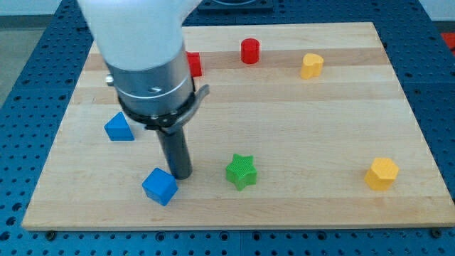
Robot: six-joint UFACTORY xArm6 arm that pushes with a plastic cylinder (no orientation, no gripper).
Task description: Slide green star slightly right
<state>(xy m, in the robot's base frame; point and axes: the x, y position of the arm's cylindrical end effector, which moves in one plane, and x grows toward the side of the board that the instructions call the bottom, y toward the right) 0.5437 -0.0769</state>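
Observation:
The green star point(242, 171) lies on the wooden board point(284, 114), below the middle. My tip point(180, 175) is at the end of the dark rod, to the star's left with a clear gap between them. The tip stands right beside the upper right corner of a blue cube point(159, 186), touching it or nearly so.
A blue triangular block point(119, 127) lies at the left. A red block point(193, 65) is partly hidden behind the arm at the top; a red cylinder point(249, 51) and a yellow block point(311, 65) lie along the top. A yellow hexagonal block point(382, 173) sits at the lower right.

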